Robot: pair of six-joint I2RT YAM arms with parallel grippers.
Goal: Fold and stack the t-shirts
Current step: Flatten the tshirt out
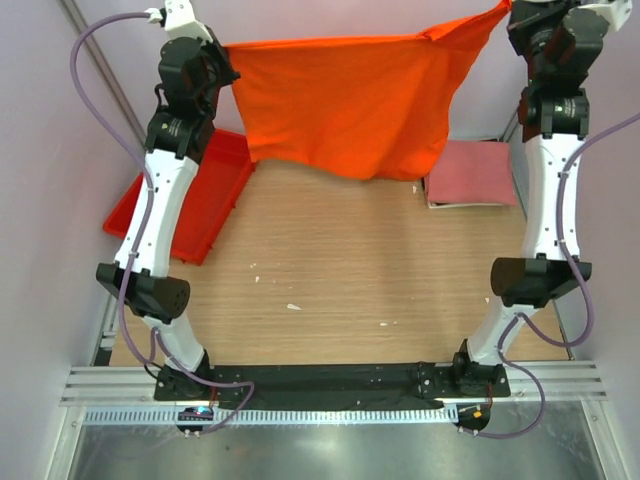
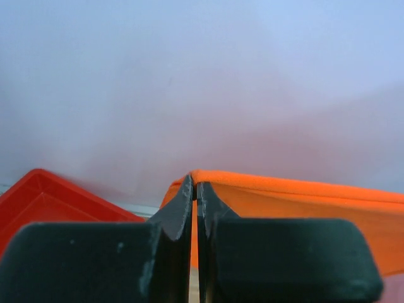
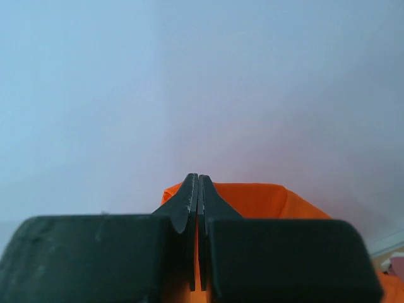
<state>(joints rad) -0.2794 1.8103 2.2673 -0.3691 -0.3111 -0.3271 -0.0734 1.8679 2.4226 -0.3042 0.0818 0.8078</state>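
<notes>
The bright orange t-shirt [image 1: 345, 100] hangs stretched in the air at the far side of the table, held by its two top corners. My left gripper [image 1: 226, 52] is shut on its left corner; in the left wrist view the orange cloth [image 2: 297, 196] runs to the right from my left gripper [image 2: 194, 189]. My right gripper [image 1: 508, 12] is shut on its right corner; in the right wrist view the cloth [image 3: 265, 201] shows behind my right gripper [image 3: 198, 183]. The dusty pink t-shirt [image 1: 472, 172] lies folded at the far right of the table.
A red plastic tray [image 1: 205, 205] lies at the far left of the table, partly under my left arm; its corner shows in the left wrist view [image 2: 44, 196]. The wooden table [image 1: 330, 270] has small white specks. Walls stand close on the left, right and far sides.
</notes>
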